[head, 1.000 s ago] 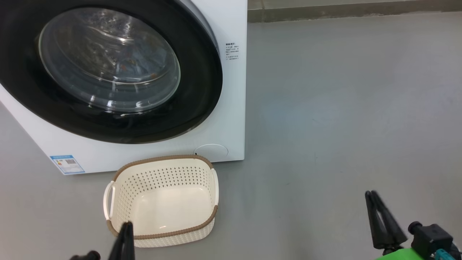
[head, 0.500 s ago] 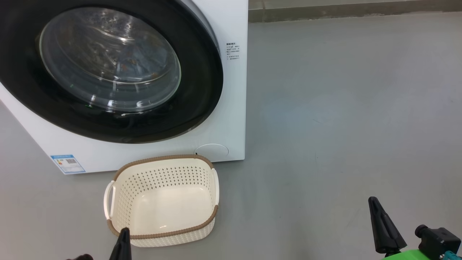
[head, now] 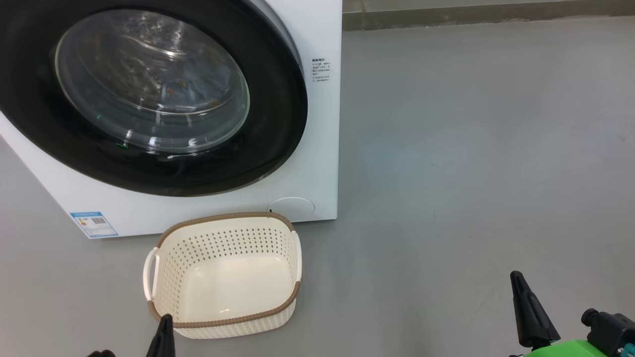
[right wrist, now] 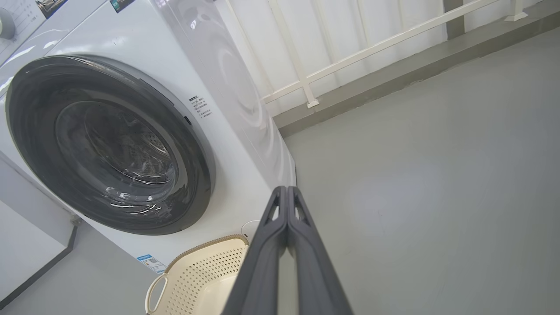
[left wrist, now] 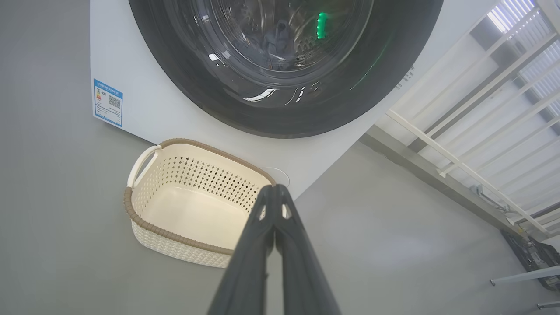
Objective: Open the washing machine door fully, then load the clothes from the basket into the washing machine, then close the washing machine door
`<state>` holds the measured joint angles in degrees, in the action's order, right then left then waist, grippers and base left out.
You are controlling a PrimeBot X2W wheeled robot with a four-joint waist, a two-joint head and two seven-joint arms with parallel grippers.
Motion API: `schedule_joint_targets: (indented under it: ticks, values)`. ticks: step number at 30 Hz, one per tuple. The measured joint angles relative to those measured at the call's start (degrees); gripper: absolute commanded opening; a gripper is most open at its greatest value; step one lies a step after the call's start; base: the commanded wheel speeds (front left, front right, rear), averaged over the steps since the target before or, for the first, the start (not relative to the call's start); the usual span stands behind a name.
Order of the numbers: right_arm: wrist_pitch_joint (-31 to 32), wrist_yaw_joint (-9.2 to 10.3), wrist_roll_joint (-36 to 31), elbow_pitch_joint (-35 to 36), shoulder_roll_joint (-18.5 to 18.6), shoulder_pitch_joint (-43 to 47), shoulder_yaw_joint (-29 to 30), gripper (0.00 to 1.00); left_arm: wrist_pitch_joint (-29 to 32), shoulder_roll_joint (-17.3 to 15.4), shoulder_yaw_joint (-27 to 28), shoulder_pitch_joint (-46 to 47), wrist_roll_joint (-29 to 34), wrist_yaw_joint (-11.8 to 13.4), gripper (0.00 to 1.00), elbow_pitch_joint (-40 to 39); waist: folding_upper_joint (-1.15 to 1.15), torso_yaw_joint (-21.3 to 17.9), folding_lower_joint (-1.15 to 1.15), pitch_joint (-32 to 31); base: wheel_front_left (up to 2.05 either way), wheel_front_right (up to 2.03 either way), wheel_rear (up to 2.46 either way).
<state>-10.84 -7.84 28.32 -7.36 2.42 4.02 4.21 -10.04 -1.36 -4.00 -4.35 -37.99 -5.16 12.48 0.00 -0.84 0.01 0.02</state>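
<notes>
Evidently finished: the dark left tool [left wrist: 275,191] and right tool [right wrist: 287,191] hung pinched shut, empty.
Just beyond the left one, the cream perforated plastic basket [head: 225,216] sat empty; farther, light-blue printed clothes [head: 198,82] lay behind the glossy black round door [head: 278,124], shut on the white washing machine [head: 322,148]. A half-caught latch could let it swing open.

Shut WM door [head: 278,124] over drum [right wrist: 151,142]
</notes>
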Motion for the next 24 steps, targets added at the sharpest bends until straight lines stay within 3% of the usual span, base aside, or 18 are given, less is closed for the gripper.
schedule_joint_targets:
  ticks: [24]
  values:
    - [3.78, 0.00, 16.77, -2.01, 0.49, -1.79, 0.04, 0.00, 4.07, -0.05, 2.03, 1.77, -13.99, -0.24, 0.00, 0.74, 0.00, 0.22, 0.00, 0.04, 0.00, 0.00, 0.00]
